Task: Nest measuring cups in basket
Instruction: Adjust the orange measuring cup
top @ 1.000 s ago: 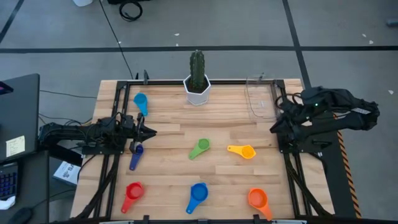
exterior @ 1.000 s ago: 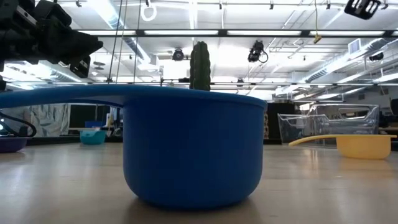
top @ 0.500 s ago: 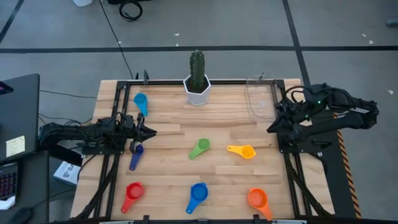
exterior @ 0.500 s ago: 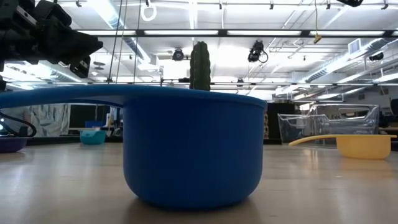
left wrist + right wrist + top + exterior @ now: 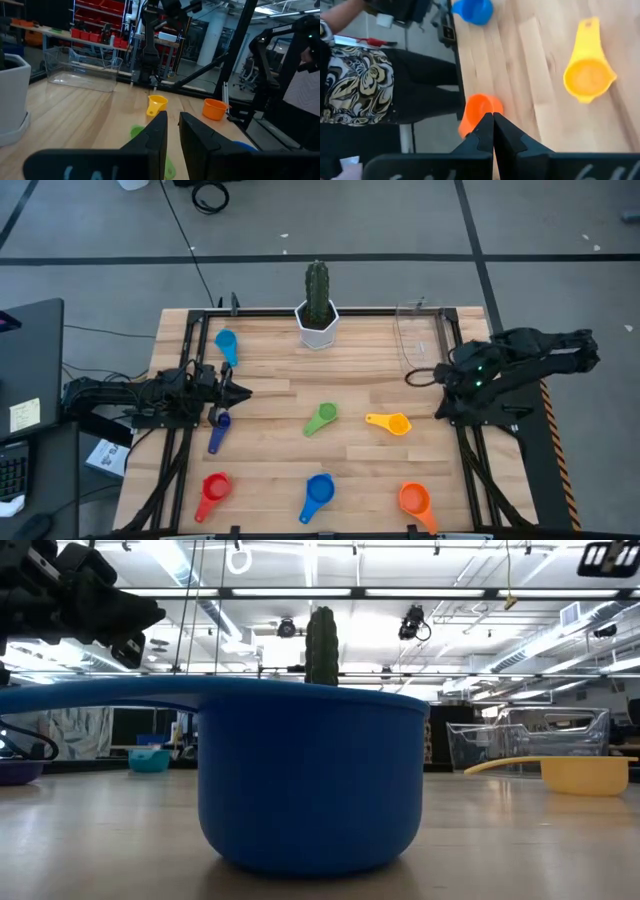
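While the clear basket (image 5: 419, 338) sits empty at the table's far right corner, the measuring cups lie loose on the boards, none nested. Light blue cup (image 5: 226, 344): far left, near the back edge. Purple cup (image 5: 218, 430): left side, just beside the left gripper (image 5: 244, 391). Green cup (image 5: 321, 418) and yellow cup (image 5: 390, 423): mid-table, well apart. Red cup (image 5: 213, 491), blue cup (image 5: 318, 493) and orange cup (image 5: 415, 500): in a row along the near edge. Left gripper: raised at the left edge, fingers (image 5: 155, 137) a narrow gap apart, holding nothing. Right gripper (image 5: 409, 378): near the basket's front end, fingers (image 5: 485, 131) pressed together, apparently empty. A white pot with a cactus (image 5: 317, 308) stands at the back centre.
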